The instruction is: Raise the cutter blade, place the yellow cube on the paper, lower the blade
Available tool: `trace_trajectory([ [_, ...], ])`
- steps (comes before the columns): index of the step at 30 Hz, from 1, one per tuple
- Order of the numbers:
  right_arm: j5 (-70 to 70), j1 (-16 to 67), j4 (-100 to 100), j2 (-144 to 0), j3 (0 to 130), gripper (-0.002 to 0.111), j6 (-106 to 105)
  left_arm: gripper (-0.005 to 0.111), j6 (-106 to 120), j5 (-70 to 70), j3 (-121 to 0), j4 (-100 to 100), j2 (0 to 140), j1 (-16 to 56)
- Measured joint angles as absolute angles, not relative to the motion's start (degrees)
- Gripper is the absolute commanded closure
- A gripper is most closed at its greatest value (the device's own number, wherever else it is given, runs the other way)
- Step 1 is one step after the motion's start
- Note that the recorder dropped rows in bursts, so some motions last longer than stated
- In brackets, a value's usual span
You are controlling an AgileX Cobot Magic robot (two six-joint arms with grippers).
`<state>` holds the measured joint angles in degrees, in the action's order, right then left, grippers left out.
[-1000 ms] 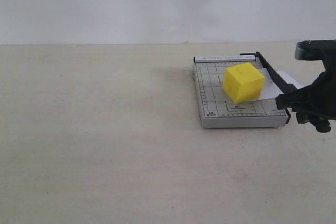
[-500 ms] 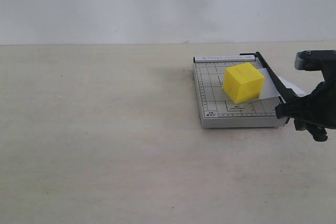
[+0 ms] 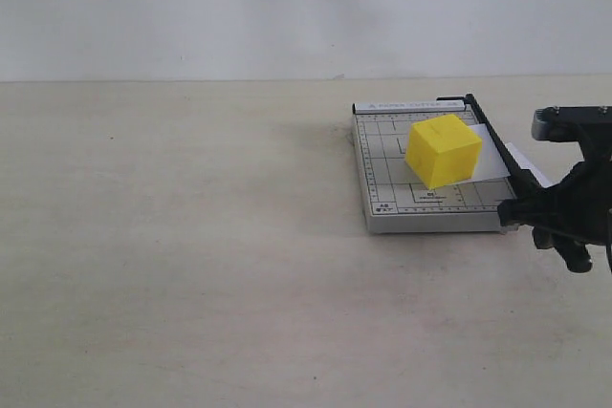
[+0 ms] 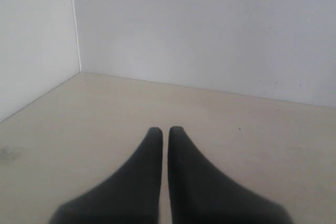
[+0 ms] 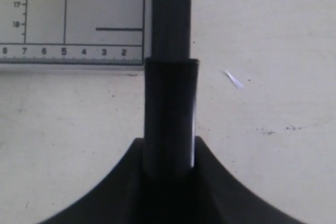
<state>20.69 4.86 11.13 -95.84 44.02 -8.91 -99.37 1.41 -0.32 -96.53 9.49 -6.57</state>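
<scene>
The yellow cube (image 3: 442, 150) sits on the white paper (image 3: 494, 163), which lies on the grey gridded cutter base (image 3: 386, 167) and pokes out past its right edge. The cutter blade (image 3: 492, 139) lies low along that right edge. My right gripper (image 3: 522, 209) is shut on the blade's thick black handle (image 5: 170, 109) at the base's near right corner; the handle fills the gap between the fingers of the right gripper (image 5: 169, 146). My left gripper (image 4: 165, 130) is shut on nothing over bare table, and it is out of the exterior view.
The cutter stands on a beige table (image 3: 191, 236) before a white wall (image 3: 287, 7). A tiny white scrap (image 5: 233, 80) lies on the table beside the handle. In the left wrist view a wall corner (image 4: 73, 24) borders the table.
My right gripper has moved down with the handle, bringing the blade lower along the base's right edge. The cube has not moved, but the part of the paper past the blade has shifted down.
</scene>
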Motion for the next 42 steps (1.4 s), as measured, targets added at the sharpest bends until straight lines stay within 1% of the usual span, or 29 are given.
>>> trace_trajectory([
  [2, 20.43, 4.86, 11.67, -96.07, 44.02, 0.063, -8.91, 0.102, -99.37, 1.41, -0.32, -96.53, 9.49, -6.57],
  [5, 20.28, 5.11, 12.99, -96.89, 43.92, 0.055, -9.01, 0.102, -99.37, 1.41, -0.32, -96.53, 9.49, -6.57],
  [6, 20.42, 5.22, 13.53, -97.04, 43.92, 0.054, -9.01, 0.102, -99.37, 1.41, -0.32, -96.53, 9.49, -6.57],
  [20, 21.4, 5.69, 12.73, -96.82, 43.8, 0.054, -9.01, 0.102, -99.37, 1.41, -0.32, -96.53, 9.49, -6.57],
  [23, 22.38, 5.69, 11.79, -94.51, 43.8, 0.054, -9.01, 0.102, -99.37, 1.41, -0.32, -96.53, 9.49, -6.57],
  [27, 23.67, 5.69, 10.82, -87.93, 43.8, 0.054, -8.77, 0.102, -99.37, 1.41, -0.32, -96.53, 9.49, -6.57],
  [28, 24.21, 5.69, 10.82, -85.83, 43.8, 0.056, -8.49, 0.102, -99.37, 1.41, -0.32, -96.53, 9.49, -6.57],
  [29, 24.8, 5.69, 10.82, -84.06, 43.8, 0.06, -8.32, 0.102, -99.37, 1.41, -0.32, -96.53, 9.49, -6.57],
  [30, 25.74, 5.69, 10.92, -81.81, 43.8, 0.068, -8.03, 0.102, -99.37, 1.41, -0.32, -96.53, 9.49, -6.57],
  [31, 26.63, 5.69, 10.92, -79.53, 43.8, 0.076, -7.22, 0.102, -99.37, 1.41, -0.32, -96.53, 9.49, -6.57],
  [33, 26.91, 5.69, 10.92, -75.16, 43.27, 0.1, -5.16, 0.102, -99.37, 1.41, -0.32, -96.53, 9.49, -6.57],
  [34, 25.94, 5.8, 11.06, -72.28, 42.48, 0.109, -4.38, 0.102, -99.37, 1.41, -0.32, -96.53, 9.49, -6.57],
  [37, 16.96, 7.69, 11.78, -60.95, 37.39, 0.108, -3.65, 0.102, -99.37, 1.41, -0.32, -96.53, 9.49, -6.57],
  [40, 5.7, 12.15, 12.0, -46.59, 29.58, 0.108, -3.65, 0.102, -99.37, 1.41, -0.32, -96.53, 9.49, -6.57],
  [42, 1.24, 14.57, 12.02, -37.29, 24.32, 0.108, -4.42, 0.102, -99.37, 1.41, -0.32, -96.53, 9.49, -6.57],
])
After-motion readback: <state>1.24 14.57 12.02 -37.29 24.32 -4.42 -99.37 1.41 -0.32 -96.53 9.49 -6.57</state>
